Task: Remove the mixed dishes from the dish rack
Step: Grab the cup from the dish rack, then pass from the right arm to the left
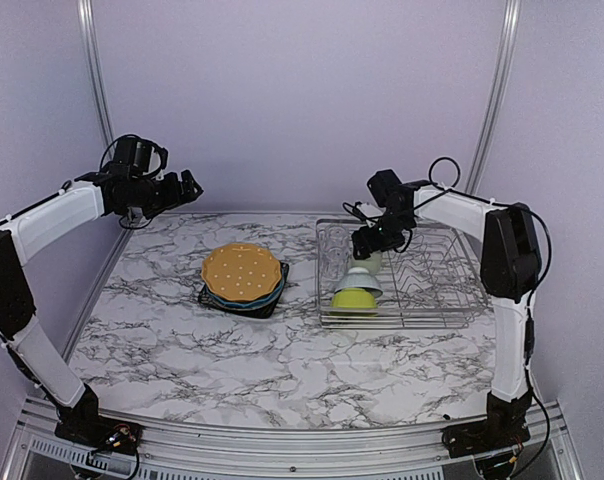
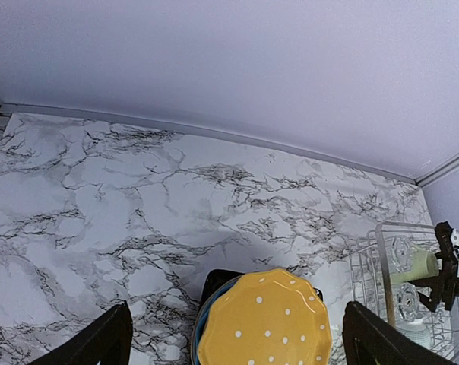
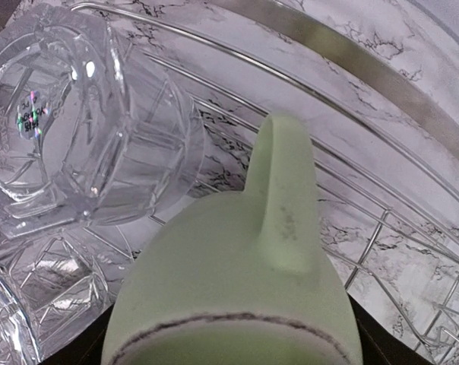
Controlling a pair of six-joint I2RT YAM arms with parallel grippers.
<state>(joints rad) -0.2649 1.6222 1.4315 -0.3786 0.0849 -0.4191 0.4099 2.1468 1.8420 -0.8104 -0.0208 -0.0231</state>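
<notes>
The silver dish rack (image 1: 452, 318) stands on the right of the table. My right gripper (image 1: 367, 245) reaches into its back left part. The pale green mug (image 3: 237, 274) fills the space between the jaws, base toward the camera and handle pointing away; both dark fingers lie against its sides. A clear glass (image 3: 77, 129) lies just to its left. A small white bowl (image 1: 360, 281) sits upside down behind a lime green bowl (image 1: 353, 298) at the rack's front left. The orange dotted plate (image 1: 242, 271) tops a blue plate (image 1: 274, 292) and a dark square plate (image 1: 208, 296) mid-table. My left gripper (image 1: 187, 187) hovers open, high at the back left.
The marble table has raised metal edges and pale walls behind and at both sides. Upright tines fill the right half of the rack (image 3: 351, 61). The plate stack (image 2: 264, 323) lies below my left gripper (image 2: 237, 334), a short way left of the rack.
</notes>
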